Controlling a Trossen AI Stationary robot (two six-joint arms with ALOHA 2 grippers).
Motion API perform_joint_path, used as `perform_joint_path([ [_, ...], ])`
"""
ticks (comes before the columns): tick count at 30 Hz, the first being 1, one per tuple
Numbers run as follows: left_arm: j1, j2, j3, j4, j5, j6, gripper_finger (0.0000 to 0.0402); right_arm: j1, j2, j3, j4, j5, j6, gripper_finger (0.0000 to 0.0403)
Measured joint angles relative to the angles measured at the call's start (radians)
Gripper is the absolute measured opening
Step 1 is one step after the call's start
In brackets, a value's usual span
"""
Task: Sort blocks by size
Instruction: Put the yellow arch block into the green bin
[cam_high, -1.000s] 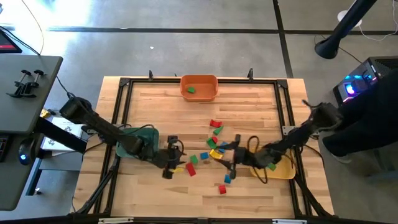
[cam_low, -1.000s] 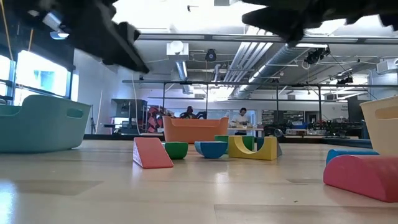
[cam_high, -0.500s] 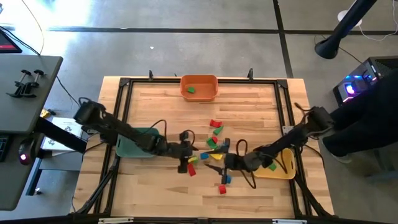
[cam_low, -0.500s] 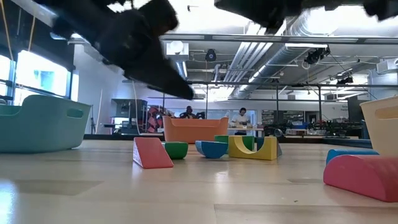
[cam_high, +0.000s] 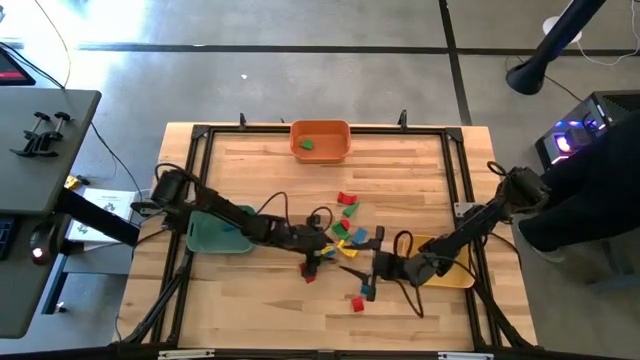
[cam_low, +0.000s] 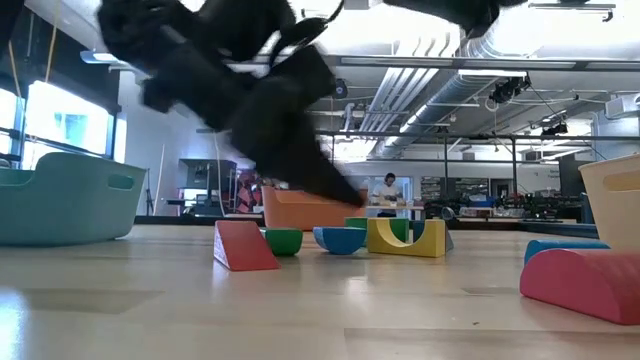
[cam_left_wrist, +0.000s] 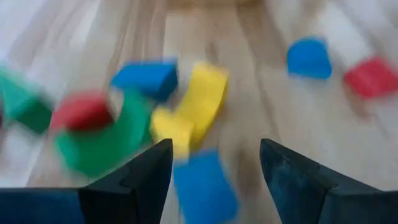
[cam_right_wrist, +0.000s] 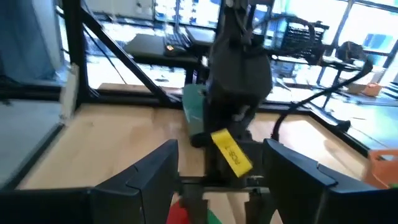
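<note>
Several small red, green, blue and yellow blocks (cam_high: 345, 230) lie loose on the wooden table, right of its middle. My left gripper (cam_high: 322, 254) is open just left of the cluster. In the left wrist view (cam_left_wrist: 214, 168) a blue block (cam_left_wrist: 202, 186) lies between its fingers, with a yellow block (cam_left_wrist: 193, 112) and a green block (cam_left_wrist: 106, 140) just ahead; I cannot tell whether the fingers touch any. My right gripper (cam_high: 364, 268) is open and empty at the cluster's near right side. In its wrist view (cam_right_wrist: 221, 180) it faces the left arm.
An orange bin (cam_high: 320, 152) holding a green block stands at the far edge. A teal bin (cam_high: 205, 232) stands at the left under my left arm. A yellow bin (cam_high: 455, 272) stands at the right. A red block (cam_high: 357, 303) and a blue block (cam_high: 366, 290) lie nearer the front.
My left gripper has travelled toward the table's right edge, from beside the teal bin up to the block cluster, coming down and opening wider. My right gripper has stayed near the cluster's near right side.
</note>
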Motion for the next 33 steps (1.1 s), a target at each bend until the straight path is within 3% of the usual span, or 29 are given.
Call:
perform_joint_path([
  [5, 0.021, 0.032, 0.05, -0.009, 0.032, 0.08, 0.023, 0.021, -0.017, 0.0, -0.005, 0.019, -0.02, 0.0222],
  [15, 0.06, 0.071, 0.106, -0.097, 0.046, -0.092, 0.0227, 0.096, -0.058, 0.005, -0.014, 0.136, -0.068, 0.0222],
  [23, 0.065, 0.098, 0.111, -0.102, 0.046, -0.21, 0.0187, 0.101, -0.056, 0.005, -0.038, 0.148, -0.041, 0.0222],
  [33, 0.074, 0.105, 0.112, -0.083, 0.042, -0.232, 0.0145, 0.103, -0.055, 0.005, -0.062, 0.147, -0.032, 0.0222],
])
